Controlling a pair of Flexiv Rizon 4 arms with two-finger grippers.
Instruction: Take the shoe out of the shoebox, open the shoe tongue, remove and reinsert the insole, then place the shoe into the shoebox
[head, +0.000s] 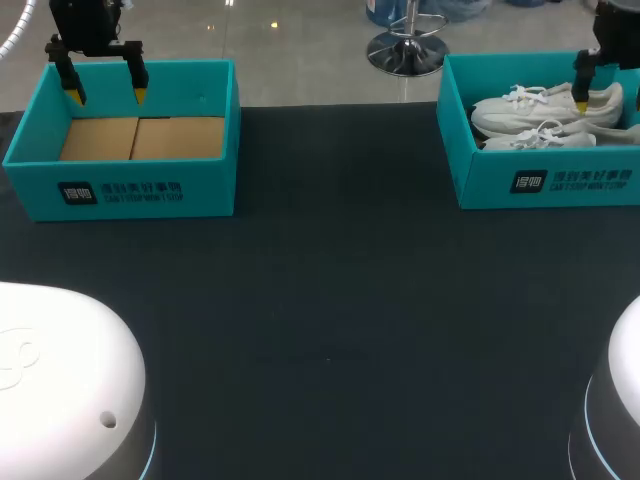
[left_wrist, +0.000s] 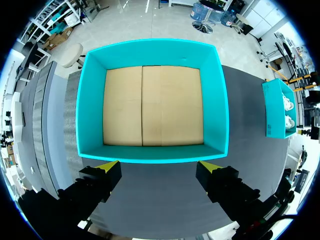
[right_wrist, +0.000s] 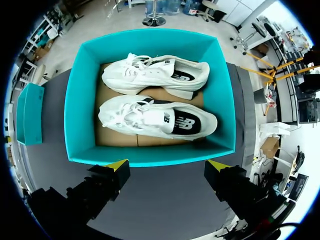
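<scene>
Two white shoes lie side by side in a teal shoebox (head: 545, 180) at the table's far right: one shoe (right_wrist: 157, 120) nearer my right gripper, the other shoe (right_wrist: 156, 76) behind it. My right gripper (right_wrist: 167, 165) hangs open above the box's near wall, empty. In the head view only one yellow fingertip (head: 581, 104) of it shows, over the shoes (head: 545, 108). At the far left stands a second teal shoebox (head: 120, 190) with a bare cardboard floor (left_wrist: 152, 105). My left gripper (head: 106, 95) hovers open above that box's (left_wrist: 152, 152) near wall, holding nothing.
The dark tabletop (head: 330, 320) stretches between the two boxes. Both arm bases, white and rounded, sit at the near corners (head: 60, 380). The right box (left_wrist: 277, 110) shows small at the side of the left wrist view.
</scene>
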